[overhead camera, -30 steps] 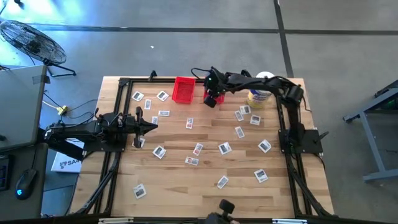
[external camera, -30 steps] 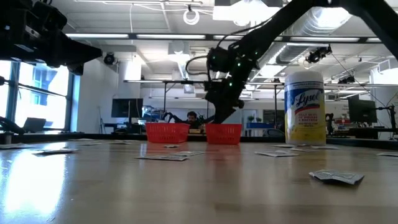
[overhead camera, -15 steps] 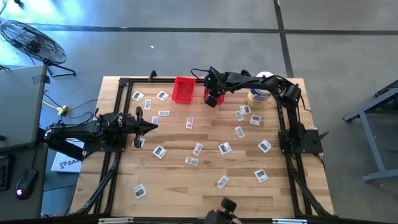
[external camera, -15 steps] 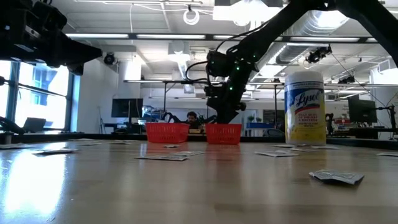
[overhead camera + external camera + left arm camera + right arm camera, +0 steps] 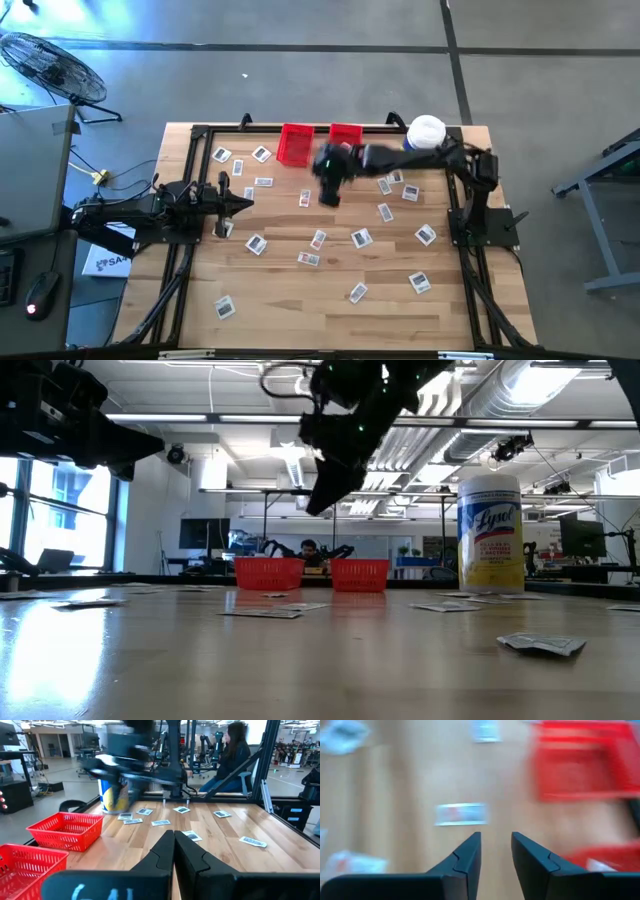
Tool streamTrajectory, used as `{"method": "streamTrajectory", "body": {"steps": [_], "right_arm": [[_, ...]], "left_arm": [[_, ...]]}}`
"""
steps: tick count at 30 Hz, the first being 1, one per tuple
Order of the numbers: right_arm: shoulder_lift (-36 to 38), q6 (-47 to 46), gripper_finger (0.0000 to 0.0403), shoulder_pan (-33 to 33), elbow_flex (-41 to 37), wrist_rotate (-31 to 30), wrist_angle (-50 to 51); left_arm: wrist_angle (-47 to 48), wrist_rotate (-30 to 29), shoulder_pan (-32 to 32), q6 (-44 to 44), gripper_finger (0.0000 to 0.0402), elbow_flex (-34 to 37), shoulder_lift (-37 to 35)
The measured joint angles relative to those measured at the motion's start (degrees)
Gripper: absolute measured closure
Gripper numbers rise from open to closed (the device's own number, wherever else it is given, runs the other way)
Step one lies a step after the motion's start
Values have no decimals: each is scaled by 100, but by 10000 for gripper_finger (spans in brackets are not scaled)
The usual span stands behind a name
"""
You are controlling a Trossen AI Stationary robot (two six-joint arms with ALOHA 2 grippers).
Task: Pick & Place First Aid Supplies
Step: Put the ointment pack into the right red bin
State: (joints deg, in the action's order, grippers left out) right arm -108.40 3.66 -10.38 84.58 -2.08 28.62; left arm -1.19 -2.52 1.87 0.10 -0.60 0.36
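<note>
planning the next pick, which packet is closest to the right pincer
The packet just below-left of the right pincer in the high view, mid-table; the other packets all lie farther off.

the high view looks straight down on the whole wooden table (image 5: 330,290), far enough to take in floor all round. the low view sits at the table's surface, facing level across it toward the two red bins (image 5: 268,573) and the room behind. the left wrist view looks along the table from the side opposite the right arm — bins just beside it. the right wrist view looks steeply down, close over the bins. all four share the bins.
</note>
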Motion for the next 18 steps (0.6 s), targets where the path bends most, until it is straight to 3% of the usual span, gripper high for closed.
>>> {"method": "streamTrajectory", "body": {"steps": [8,18], "right_arm": [[-715,-357,281,1380,-9,-57,-161],[-1362,-485,281,1853,-9,-160,-493]], "left_arm": [[0,0,0,1,401,0,0],[0,2,0,2,401,0,0]]}}
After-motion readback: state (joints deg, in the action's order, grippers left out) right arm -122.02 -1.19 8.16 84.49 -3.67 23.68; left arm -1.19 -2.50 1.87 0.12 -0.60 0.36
